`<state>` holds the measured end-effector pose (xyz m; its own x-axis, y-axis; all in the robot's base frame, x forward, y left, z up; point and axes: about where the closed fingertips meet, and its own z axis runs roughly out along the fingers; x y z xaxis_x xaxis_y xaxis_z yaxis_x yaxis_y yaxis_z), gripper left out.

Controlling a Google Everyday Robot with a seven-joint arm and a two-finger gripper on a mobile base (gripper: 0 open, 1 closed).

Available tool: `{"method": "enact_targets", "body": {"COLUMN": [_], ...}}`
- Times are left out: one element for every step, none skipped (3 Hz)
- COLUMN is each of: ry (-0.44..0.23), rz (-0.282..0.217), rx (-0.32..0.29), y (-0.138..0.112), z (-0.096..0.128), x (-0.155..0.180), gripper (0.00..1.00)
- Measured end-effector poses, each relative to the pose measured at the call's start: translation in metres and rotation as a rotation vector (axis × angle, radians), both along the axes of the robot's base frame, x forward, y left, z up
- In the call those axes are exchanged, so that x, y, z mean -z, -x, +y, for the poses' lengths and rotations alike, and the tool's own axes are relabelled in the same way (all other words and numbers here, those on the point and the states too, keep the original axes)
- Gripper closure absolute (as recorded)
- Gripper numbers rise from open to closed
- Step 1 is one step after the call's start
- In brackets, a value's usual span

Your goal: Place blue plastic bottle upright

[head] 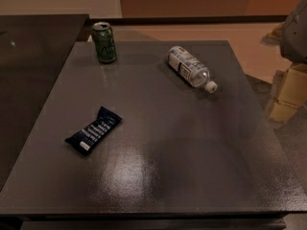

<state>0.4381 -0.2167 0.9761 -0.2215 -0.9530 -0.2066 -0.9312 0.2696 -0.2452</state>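
Observation:
The blue plastic bottle (190,67) lies on its side on the dark grey table (182,147), in the far right part. It is clear with a white label and dark-blue print. Its white cap (211,86) points toward the near right. My gripper (288,92) shows only partly at the right edge of the view, beyond the table's right side, well apart from the bottle and holding nothing that I can see.
A green drink can (104,42) stands upright at the far left of the table. A flat dark-blue snack wrapper (93,131) lies at the near left. A second dark surface (33,56) adjoins on the left.

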Motion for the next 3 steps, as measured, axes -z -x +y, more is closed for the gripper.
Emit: {"method": "enact_targets", "body": {"ry": [0.000, -0.002, -0.017], "rz": [0.000, 0.007, 0.021], "rx": [0.000, 0.004, 0.044], "y": [0.000, -0.003, -0.026], "z": [0.000, 0.001, 0.003], "x": [0.000, -0.001, 0.005], "gripper": [0.00, 0.00, 0.00]}}
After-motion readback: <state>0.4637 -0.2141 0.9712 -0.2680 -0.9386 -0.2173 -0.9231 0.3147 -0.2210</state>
